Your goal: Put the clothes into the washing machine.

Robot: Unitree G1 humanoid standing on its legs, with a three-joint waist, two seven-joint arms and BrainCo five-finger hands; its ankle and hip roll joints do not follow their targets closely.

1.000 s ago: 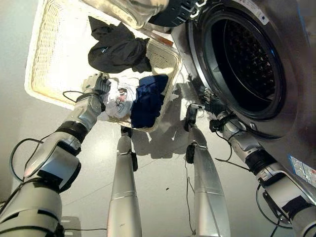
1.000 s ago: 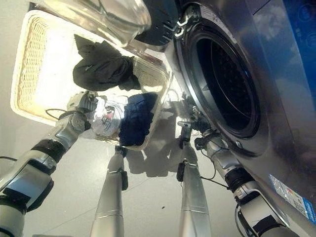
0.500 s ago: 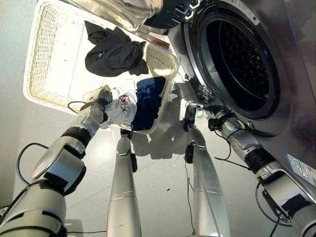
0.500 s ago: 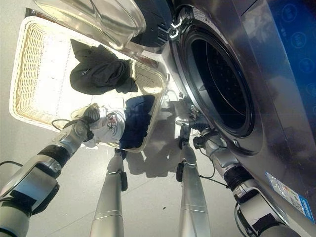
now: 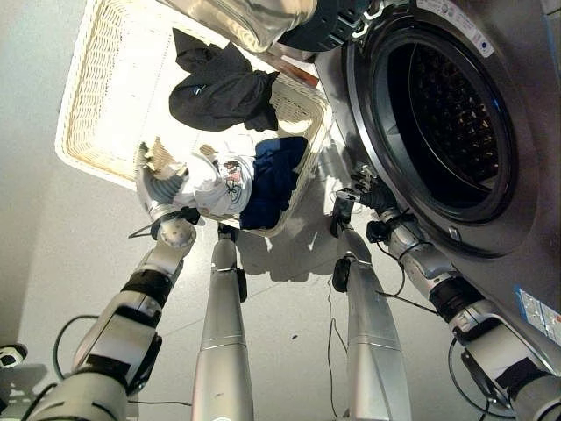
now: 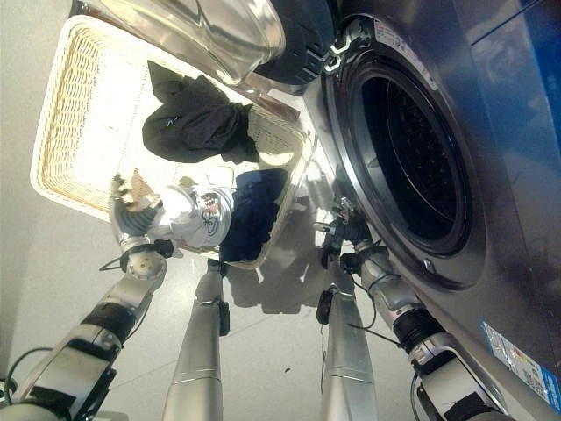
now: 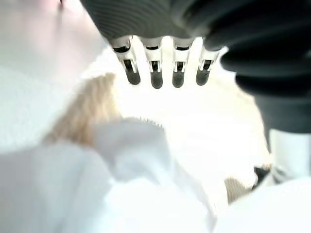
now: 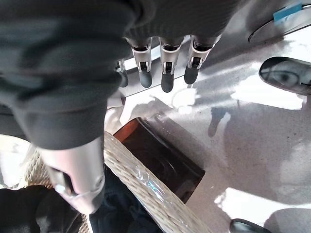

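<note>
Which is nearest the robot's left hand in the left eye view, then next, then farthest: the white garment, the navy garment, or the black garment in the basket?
From the left hand:
1. White garment, right beside it at the basket's near edge.
2. Black garment, farther up the basket.
3. Navy garment, past the white one.

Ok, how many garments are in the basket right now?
3 that I can see in the basket: a black garment at the far side, a navy one at the near corner, a white one beside it by the left hand. More may lie underneath.
</note>
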